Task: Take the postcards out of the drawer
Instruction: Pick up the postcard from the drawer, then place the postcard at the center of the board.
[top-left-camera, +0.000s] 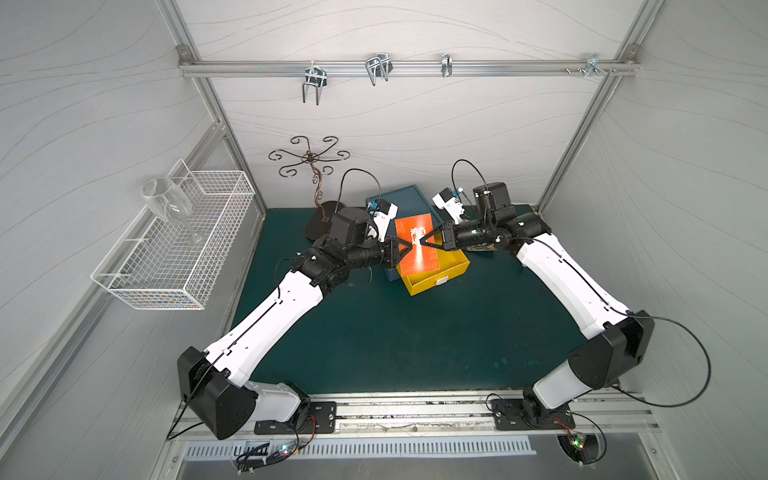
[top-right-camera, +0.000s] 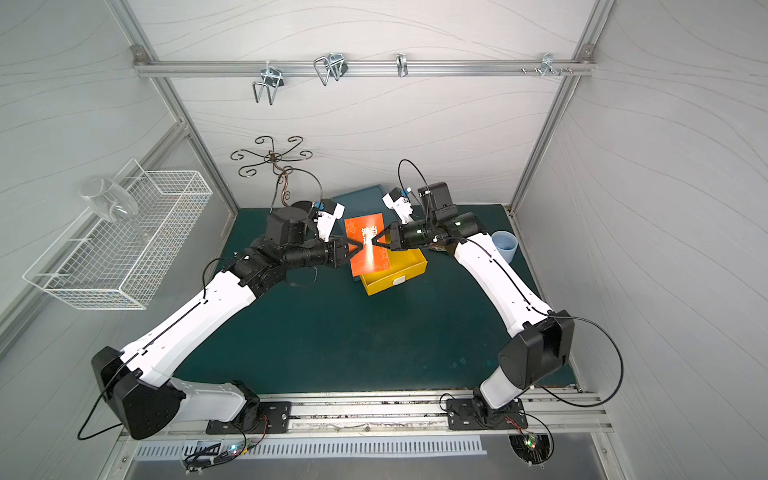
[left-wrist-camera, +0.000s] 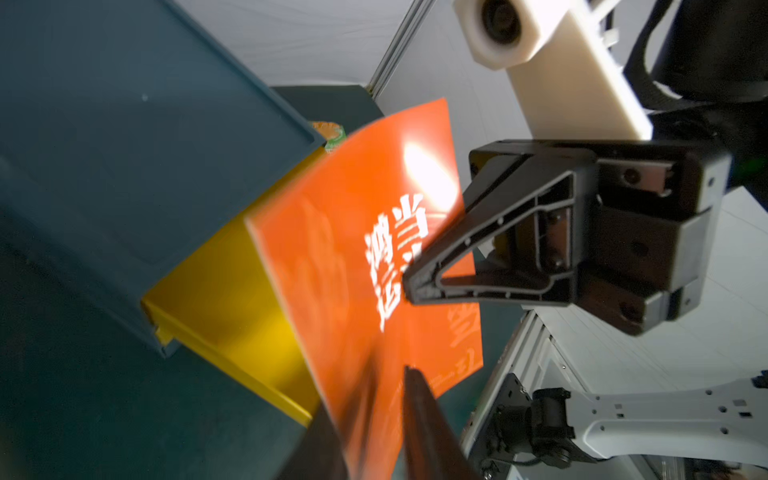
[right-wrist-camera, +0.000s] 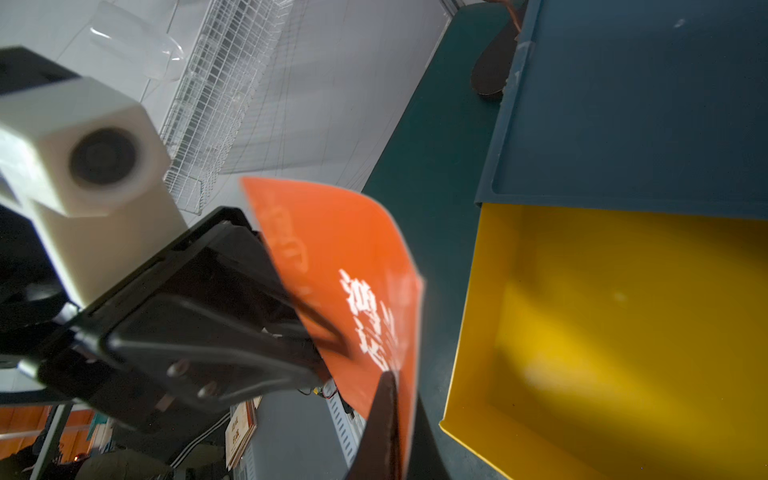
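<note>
An orange postcard (top-left-camera: 420, 261) (top-right-camera: 368, 259) with white characters hangs tilted in the air over the pulled-out yellow drawer (top-left-camera: 441, 283) (top-right-camera: 395, 281). My right gripper (top-left-camera: 421, 244) (right-wrist-camera: 401, 386) is shut on its edge from the right. My left gripper (top-left-camera: 410, 246) (left-wrist-camera: 374, 399) meets it from the left, and its fingers stand slightly apart with the postcard (left-wrist-camera: 353, 249) between them. What the right wrist view shows of the drawer's inside (right-wrist-camera: 582, 332) is bare yellow. No other postcards are in view.
The drawer slides out of a dark blue cabinet (top-left-camera: 405, 199) at the back of the green mat. A blue cup (top-right-camera: 505, 245) stands at the right, a curly metal stand (top-left-camera: 311, 166) at the back left. A wire basket (top-left-camera: 178, 249) with a wine glass (top-left-camera: 166, 203) hangs on the left wall.
</note>
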